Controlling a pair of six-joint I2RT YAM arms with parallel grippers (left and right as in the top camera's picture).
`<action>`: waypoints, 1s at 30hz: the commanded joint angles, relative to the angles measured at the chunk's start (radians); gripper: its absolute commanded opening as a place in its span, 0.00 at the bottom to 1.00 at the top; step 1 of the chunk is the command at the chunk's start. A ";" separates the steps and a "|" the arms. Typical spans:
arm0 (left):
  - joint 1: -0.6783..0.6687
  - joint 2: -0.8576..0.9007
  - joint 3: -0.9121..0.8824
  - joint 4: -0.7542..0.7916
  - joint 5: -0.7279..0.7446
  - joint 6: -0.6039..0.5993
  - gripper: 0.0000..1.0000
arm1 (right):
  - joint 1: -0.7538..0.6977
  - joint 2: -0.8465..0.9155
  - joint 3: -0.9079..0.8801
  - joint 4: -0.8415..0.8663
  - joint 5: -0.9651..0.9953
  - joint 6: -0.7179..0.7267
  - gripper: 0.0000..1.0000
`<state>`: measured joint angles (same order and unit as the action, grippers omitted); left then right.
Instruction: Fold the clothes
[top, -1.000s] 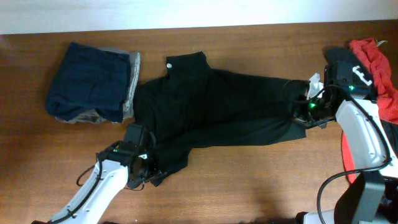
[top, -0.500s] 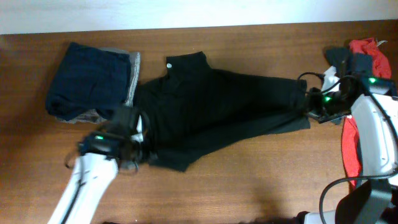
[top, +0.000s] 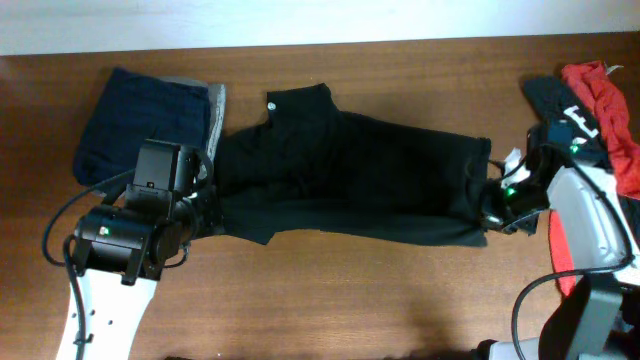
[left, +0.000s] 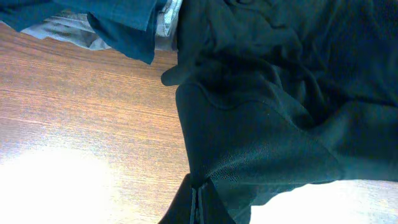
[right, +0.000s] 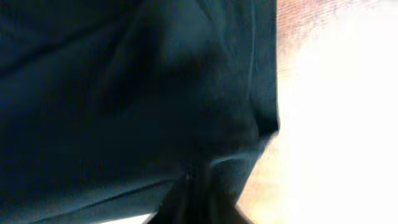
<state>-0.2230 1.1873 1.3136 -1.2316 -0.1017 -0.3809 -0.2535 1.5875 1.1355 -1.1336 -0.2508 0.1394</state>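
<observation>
Your brown wooden table (top: 400, 300) carries a black shirt (top: 350, 170) stretched across its middle, a navy garment (top: 140, 125) piled on a grey garment (top: 215, 110) just beside it at left, and a red garment (top: 610, 100) at the right edge.

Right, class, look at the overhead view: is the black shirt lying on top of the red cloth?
No, the black shirt lies apart from the red cloth, not touching it.
</observation>
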 joint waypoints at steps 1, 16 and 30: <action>0.005 0.000 0.003 -0.001 -0.046 0.016 0.01 | 0.006 -0.003 -0.034 0.028 0.019 -0.004 0.22; 0.005 0.000 0.003 0.000 -0.046 0.016 0.01 | 0.007 -0.003 -0.274 0.208 -0.196 -0.035 0.56; 0.005 0.000 0.003 0.007 -0.045 0.016 0.01 | 0.130 0.009 -0.285 0.218 -0.156 0.061 0.63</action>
<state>-0.2230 1.1877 1.3136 -1.2304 -0.1246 -0.3809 -0.1360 1.5871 0.8627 -0.9112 -0.4393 0.1719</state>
